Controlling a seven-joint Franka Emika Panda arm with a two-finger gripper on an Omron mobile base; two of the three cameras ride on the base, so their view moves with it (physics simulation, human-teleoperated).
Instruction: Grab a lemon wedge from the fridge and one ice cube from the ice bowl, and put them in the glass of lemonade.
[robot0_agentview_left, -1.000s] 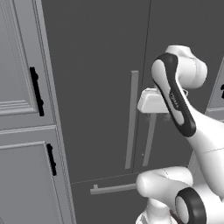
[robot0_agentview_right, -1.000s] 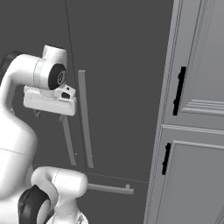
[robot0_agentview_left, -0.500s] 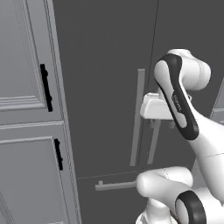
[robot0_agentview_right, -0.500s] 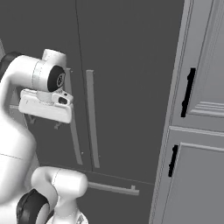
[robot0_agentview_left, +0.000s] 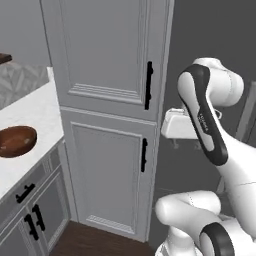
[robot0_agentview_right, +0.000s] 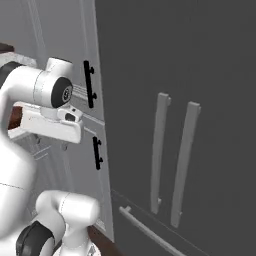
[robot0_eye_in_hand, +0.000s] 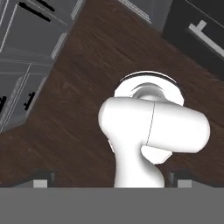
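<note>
Looking down along the gripper, you see its two dark fingertips spread to either side of the hand view's bottom edge, released, with nothing between them. Straight beneath them is the dark wood floor.

In the base views your hand hangs at about mid-height, pointing downward, close in front of the tall pale panelled cabinet. The cabinet's two black handles, one above the other, sit just to the hand's left in the left base view and just to its right in the right base view.

Beyond the hand and off to its right in the right base view stands the fridge, dark grey, both doors closed. Its two long light grey bar handles run upright side by side, and a horizontal bar crosses the bottom drawer below them. The fridge is apart from the hand, not touched.

Farther away on the other side, past the cabinet, you can see the ice bowl, dark brown and round, resting on the white countertop at the left edge of the left base view, well apart from the hand.
</note>
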